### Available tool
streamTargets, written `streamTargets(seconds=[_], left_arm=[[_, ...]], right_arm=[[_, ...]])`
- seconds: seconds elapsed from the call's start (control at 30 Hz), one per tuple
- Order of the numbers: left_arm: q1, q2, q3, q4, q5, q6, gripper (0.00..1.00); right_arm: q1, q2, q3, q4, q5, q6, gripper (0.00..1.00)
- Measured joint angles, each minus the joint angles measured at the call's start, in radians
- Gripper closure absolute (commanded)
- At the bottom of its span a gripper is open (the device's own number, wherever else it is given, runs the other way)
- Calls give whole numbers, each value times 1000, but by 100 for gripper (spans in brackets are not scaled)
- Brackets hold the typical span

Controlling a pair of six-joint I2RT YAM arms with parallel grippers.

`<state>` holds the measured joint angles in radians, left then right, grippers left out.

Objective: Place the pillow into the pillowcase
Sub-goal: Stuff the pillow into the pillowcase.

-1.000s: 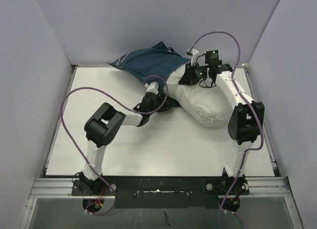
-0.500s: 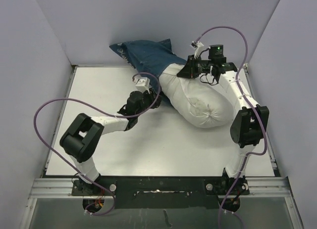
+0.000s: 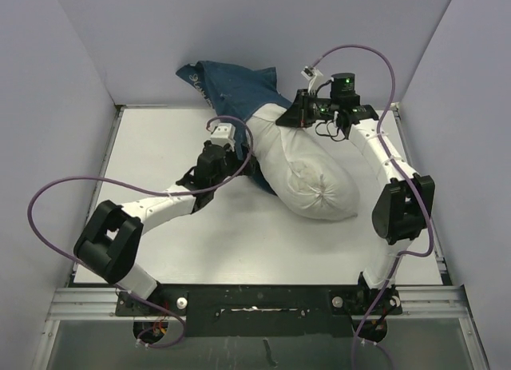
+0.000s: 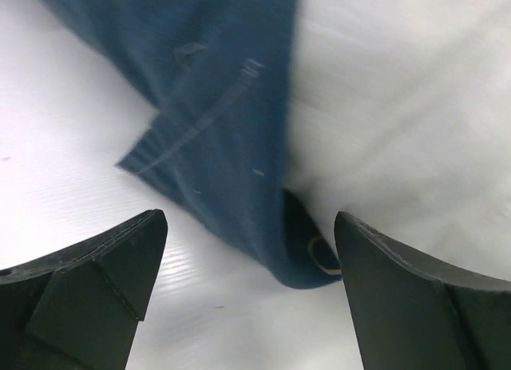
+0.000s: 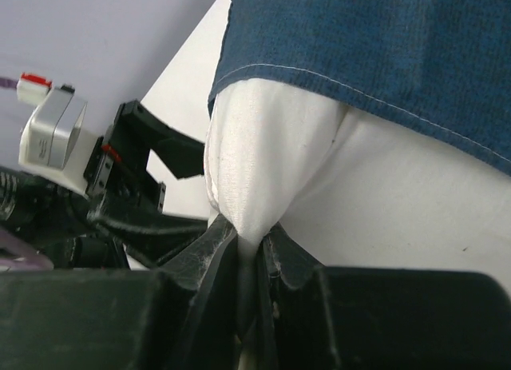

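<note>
Pillow [image 3: 311,174]: long axis runs far-left to near-right. Far-left end sits inside pillowcase [image 3: 231,82] mouth; puckered near-right end is bare.

R gripper [image 5: 249,230]: clamped on a pinch of white fabric at pillow's far end, just below case hem.

L gripper [image 4: 249,222]: jaws wide, nothing held, just beside pillow's left flank, over loose hem corner.

L arm is nearer the hem. Judged next: grip hem, draw toward pucker.

Room: open table [image 3: 152,138] left of pillow; wall [image 3: 239,34] close behind.

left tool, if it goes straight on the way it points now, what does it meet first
Most likely the pillowcase: its navy edge lies straight ahead of the open left tool, with the pillow just right of it. Depth is unclear in the blur.
</note>
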<state>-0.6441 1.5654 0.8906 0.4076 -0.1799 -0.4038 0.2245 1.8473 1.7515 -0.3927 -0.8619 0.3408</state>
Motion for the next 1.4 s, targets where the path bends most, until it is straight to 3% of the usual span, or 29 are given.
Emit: streamTargets(seconds=[0.17, 0.2, 0.43, 0.5, 0.53, 0.57, 0.67, 0.7, 0.9, 1.13, 1.27, 1.4], left_arm=[[89, 11, 96, -156, 2, 11, 44], [103, 20, 123, -169, 12, 14, 44], [138, 87, 189, -167, 191, 19, 24], [137, 95, 185, -157, 230, 21, 25], [136, 95, 184, -153, 246, 24, 32], [134, 96, 184, -149, 252, 26, 46], [130, 106, 190, -152, 255, 33, 95], [130, 116, 196, -156, 254, 39, 100], [142, 143, 242, -204, 328, 58, 100], [149, 47, 303, -286, 585, -21, 100], [193, -21, 274, -267, 703, -156, 100], [220, -47, 165, -124, 763, -328, 100]], right_arm=[[6, -4, -19, 4, -8, 11, 100], [6, -6, -20, 4, -8, 10, 100], [5, -17, -31, 13, -7, 6, 100], [5, -21, -32, 13, -6, 3, 100], [5, -22, -32, 13, -6, 3, 100], [5, -23, -32, 13, -6, 1, 100], [5, -24, -32, 13, -6, -5, 100], [6, -24, -32, 12, -6, -13, 100], [45, -34, -32, -57, 55, -196, 100], [263, -163, -118, -49, 352, -525, 100], [337, -134, -101, 44, 485, -498, 100], [342, 0, -79, 156, 543, -410, 100]])
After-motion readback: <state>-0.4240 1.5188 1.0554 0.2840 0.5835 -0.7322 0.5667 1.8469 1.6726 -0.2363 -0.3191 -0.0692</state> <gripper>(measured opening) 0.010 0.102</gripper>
